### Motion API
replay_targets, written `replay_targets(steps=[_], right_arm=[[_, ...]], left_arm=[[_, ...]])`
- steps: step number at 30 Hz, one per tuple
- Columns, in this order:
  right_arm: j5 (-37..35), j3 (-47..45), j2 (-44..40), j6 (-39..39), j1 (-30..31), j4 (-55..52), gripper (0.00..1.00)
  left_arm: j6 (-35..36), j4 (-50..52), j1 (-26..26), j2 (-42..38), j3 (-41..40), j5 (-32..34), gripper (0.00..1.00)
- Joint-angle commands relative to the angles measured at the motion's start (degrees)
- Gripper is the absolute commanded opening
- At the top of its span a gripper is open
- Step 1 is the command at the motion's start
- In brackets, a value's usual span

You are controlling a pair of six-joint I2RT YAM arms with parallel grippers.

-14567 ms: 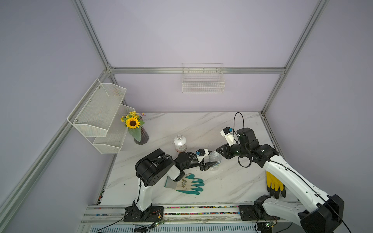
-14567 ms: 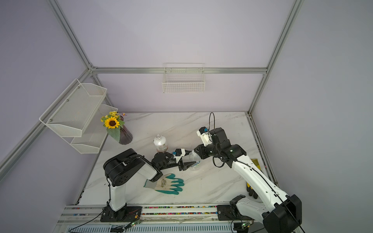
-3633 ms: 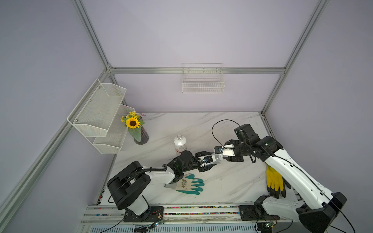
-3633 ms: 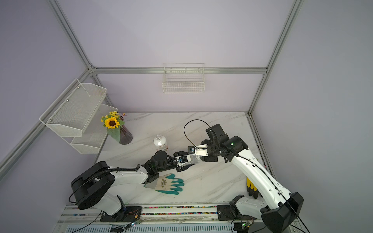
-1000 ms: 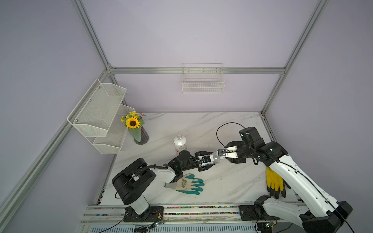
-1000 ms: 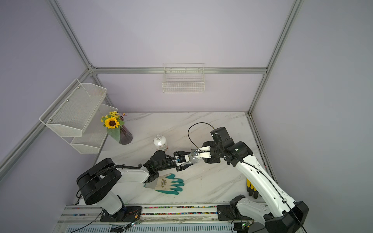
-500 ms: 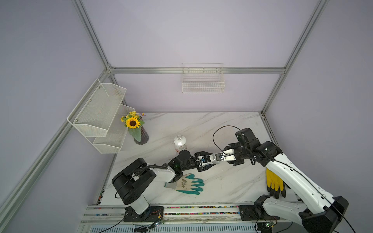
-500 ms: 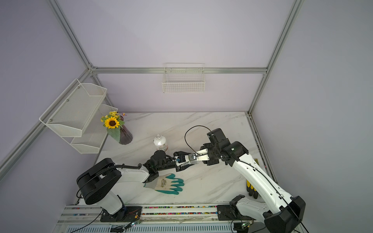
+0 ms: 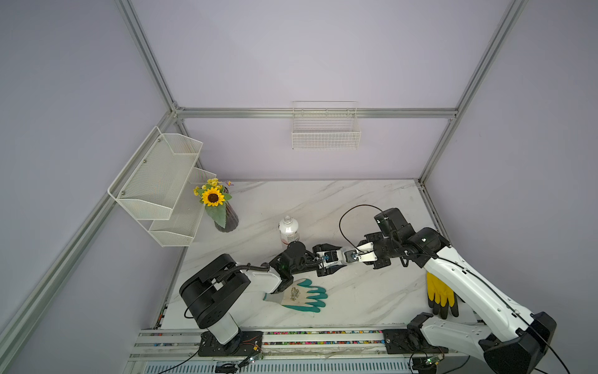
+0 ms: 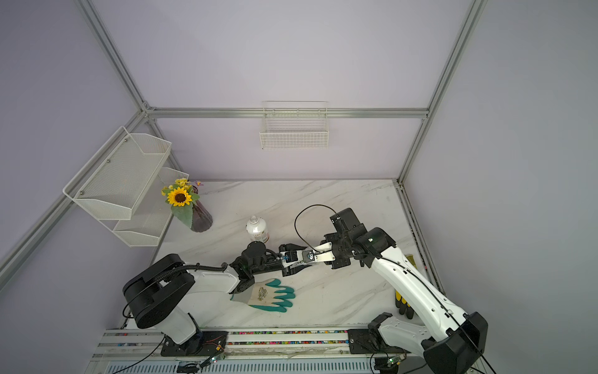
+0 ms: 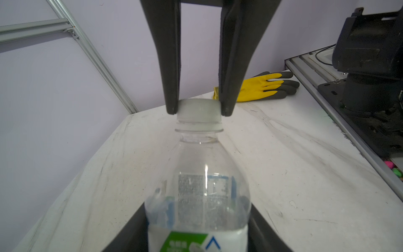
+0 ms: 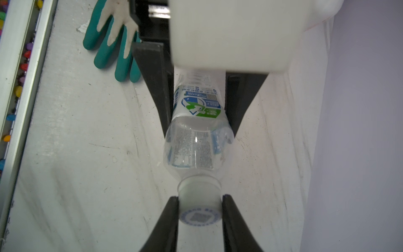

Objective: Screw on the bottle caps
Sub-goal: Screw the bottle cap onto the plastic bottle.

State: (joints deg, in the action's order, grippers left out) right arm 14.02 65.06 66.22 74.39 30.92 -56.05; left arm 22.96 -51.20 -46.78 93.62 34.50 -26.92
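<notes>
White plastic cap (image 12: 199, 205) on the neck of the clear bottle (image 12: 197, 139), now pinched at both sides by the right gripper (image 11: 199, 109); a second ago, jaws wider and clear of it. Left gripper (image 9: 333, 259) unchanged, clamped round the labelled body, bottle held roughly upright above the table (image 9: 356, 291), mouth tilted toward the right arm, about midway between the two arms. Reads as a fresh grip taken for a turn: cap square just above the neck ring, threads hidden, tightness not to be judged. Leaves, in all likelihood, a twist of the right wrist against the left hold, then release. Second bottle (image 9: 288, 230), white-wrapped with a red band, upright behind the left wrist, apart from both grippers; capped or not, too small to tell. Surface: white marble-pattern top, grey veins, dark scuffs. On it also a teal glove (image 9: 304, 296) near the left arm, a yellow glove (image 9: 440, 294) beside the right arm, a dark vase (image 9: 226, 220) with a sunflower at the rear left. Room: lilac walls (image 9: 323, 48), aluminium frame (image 9: 317, 112), wire basket (image 9: 325, 136) on the rear wall, mesh shelf (image 9: 158, 181) on the left wall.
</notes>
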Motion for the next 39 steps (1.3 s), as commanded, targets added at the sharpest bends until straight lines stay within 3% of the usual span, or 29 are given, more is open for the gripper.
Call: replay_targets(steps=[1, 5, 15, 21, 25, 30, 36, 39], right_arm=[[0.91, -1.13, -0.67, -1.91, 0.26, 0.85, 0.25], [1.77, -1.42, -0.63, -10.59, 0.29, 4.22, 0.2], [8.07, 0.99, 1.72, -60.71, 0.28, 13.68, 0.16], [-1.52, 3.23, 2.34, -95.61, 0.2, 15.72, 0.13], [-3.67, 3.5, 2.15, -111.11, 0.22, 14.66, 0.11], [-0.5, 4.06, 2.9, -117.65, 0.11, 14.63, 0.17], [-3.71, 5.04, 2.76, -117.5, -0.61, 13.7, 0.22], [-1.7, 5.25, 2.2, -111.93, -0.68, 15.98, 0.29]], left_arm=[[-1.94, -4.67, 0.17, -1.43, 1.06, -1.77, 0.58], [-2.92, -7.22, 0.18, -1.8, 0.33, -2.3, 0.58], [-1.06, -16.85, -2.26, -0.5, -1.59, 5.59, 0.57], [0.59, -23.95, -4.39, 1.59, -2.24, 12.17, 0.57], [1.23, -25.98, -5.31, 2.76, -1.97, 15.75, 0.58], [1.2, -27.2, -5.86, 4.15, -1.83, 18.11, 0.58], [1.48, -27.79, -6.28, 5.05, -2.03, 21.18, 0.58], [0.47, -27.58, -6.22, 5.08, -2.12, 23.36, 0.58]])
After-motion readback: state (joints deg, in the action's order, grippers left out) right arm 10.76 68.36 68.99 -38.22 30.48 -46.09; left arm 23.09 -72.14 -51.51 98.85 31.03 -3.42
